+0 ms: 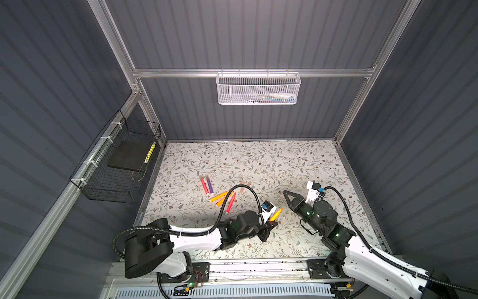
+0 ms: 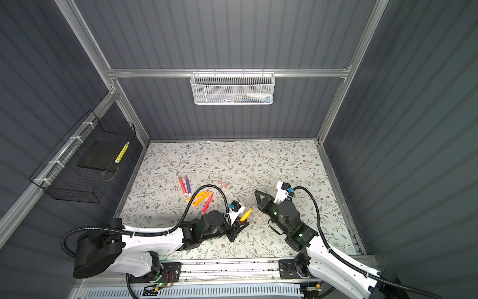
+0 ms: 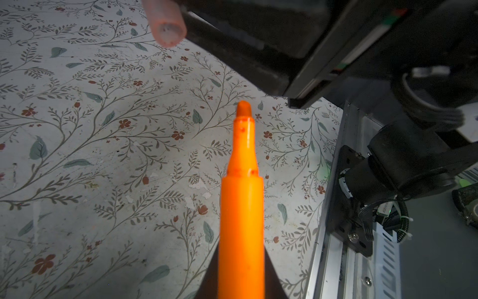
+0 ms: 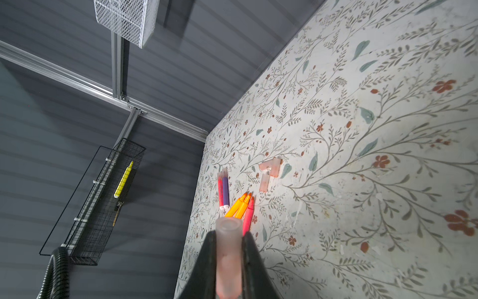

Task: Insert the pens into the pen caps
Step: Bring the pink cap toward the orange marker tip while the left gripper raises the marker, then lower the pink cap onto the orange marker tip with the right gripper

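Orange pen (image 3: 241,202), a smooth glossy plastic barrel stepping down to a narrow neck and a rounded felt tip, is being pinched by the left gripper (image 3: 241,249), whose black jaws are being pressed against the barrel. It is being held above the floral-printed table (image 1: 258,160), near its front edge. A pen cap (image 4: 229,259), a stubby frosted pinkish tube with an open mouth, is being clamped by the right gripper (image 4: 229,234) near the tip, apart from it. Loose pens (image 4: 239,207) and loose caps (image 4: 270,170) are being left lying farther back.
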Robot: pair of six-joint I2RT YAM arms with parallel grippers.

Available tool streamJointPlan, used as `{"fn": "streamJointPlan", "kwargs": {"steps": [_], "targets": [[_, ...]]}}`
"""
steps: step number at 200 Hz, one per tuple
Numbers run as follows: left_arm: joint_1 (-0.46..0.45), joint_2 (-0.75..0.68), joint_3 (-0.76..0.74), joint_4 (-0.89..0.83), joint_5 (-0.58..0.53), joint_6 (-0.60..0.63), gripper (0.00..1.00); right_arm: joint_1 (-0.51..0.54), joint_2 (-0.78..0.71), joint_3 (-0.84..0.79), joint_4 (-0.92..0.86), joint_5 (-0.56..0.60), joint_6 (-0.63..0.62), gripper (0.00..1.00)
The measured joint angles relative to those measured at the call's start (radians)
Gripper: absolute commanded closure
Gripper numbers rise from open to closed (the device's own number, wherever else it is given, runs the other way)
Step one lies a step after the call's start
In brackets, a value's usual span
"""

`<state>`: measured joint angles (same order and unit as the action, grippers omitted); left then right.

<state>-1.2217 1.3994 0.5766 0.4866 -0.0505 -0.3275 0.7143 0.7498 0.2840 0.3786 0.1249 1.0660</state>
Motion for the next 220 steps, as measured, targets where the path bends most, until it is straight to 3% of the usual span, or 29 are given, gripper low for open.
{"fn": "streamJointPlan", "kwargs": {"steps": [88, 220], "targets": [[0.000, 0.000, 0.000, 0.000, -0.126, -0.035, 1.00, 0.045, 0.025, 0.010, 0.044, -0.013, 0.000, 1.00], [0.000, -0.002, 0.000, -0.026, -0.195, -0.056, 1.00, 0.124, 0.076, 0.010, 0.094, 0.019, 0.000, 1.00]]}}
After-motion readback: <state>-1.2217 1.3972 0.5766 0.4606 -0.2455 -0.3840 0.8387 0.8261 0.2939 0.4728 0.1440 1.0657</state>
